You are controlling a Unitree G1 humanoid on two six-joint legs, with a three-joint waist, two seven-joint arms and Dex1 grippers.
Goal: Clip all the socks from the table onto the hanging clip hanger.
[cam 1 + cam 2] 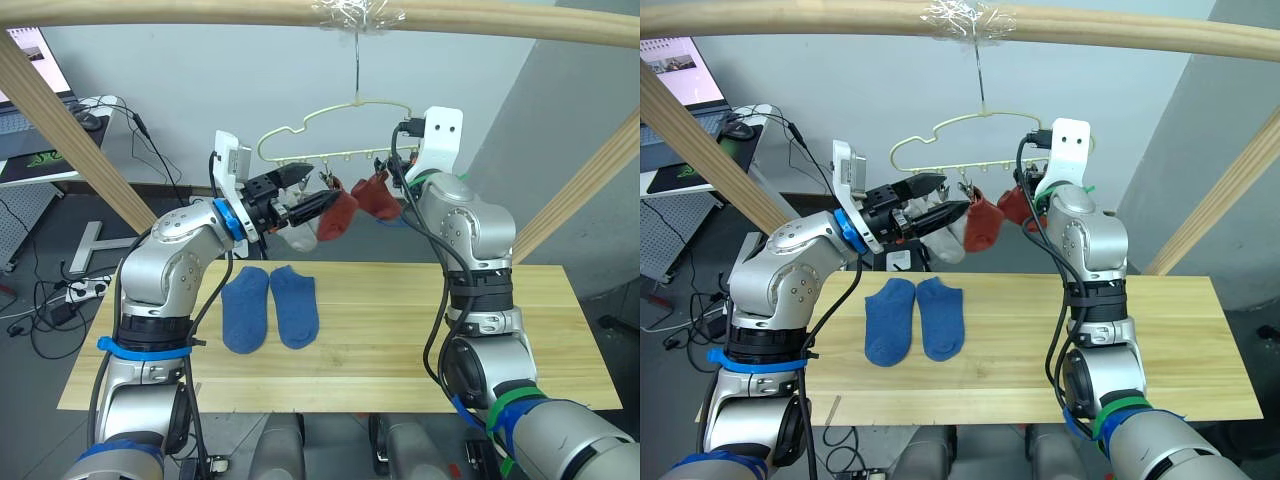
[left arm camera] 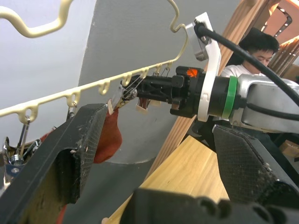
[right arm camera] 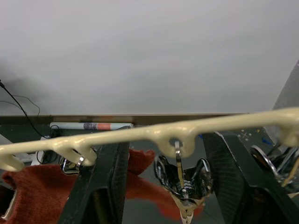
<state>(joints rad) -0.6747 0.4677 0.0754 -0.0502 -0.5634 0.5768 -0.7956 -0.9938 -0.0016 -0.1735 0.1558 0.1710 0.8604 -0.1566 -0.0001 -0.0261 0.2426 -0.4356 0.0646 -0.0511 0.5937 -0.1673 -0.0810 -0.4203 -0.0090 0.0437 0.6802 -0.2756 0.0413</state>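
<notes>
Grippers [image 1: 318, 203] [image 3: 163, 186] spread at clip hanger [image 1: 335, 135]; blue socks [image 1: 270, 305] tabled.

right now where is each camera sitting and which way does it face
Left eye view: on the head, looking down over both arms at the table, blue socks and clip hanger.
Right eye view: the same scene.
Left wrist view: along the open left pincer toward the right pincer.
Right wrist view: along the open right pincer at a clip.
Shared: hanger and rust-red socks.

2 blue socks [image 1: 269, 306] on table, 2 rust-red [image 1: 358, 205] hung, maybe 1 grey [image 1: 946, 241].
</notes>
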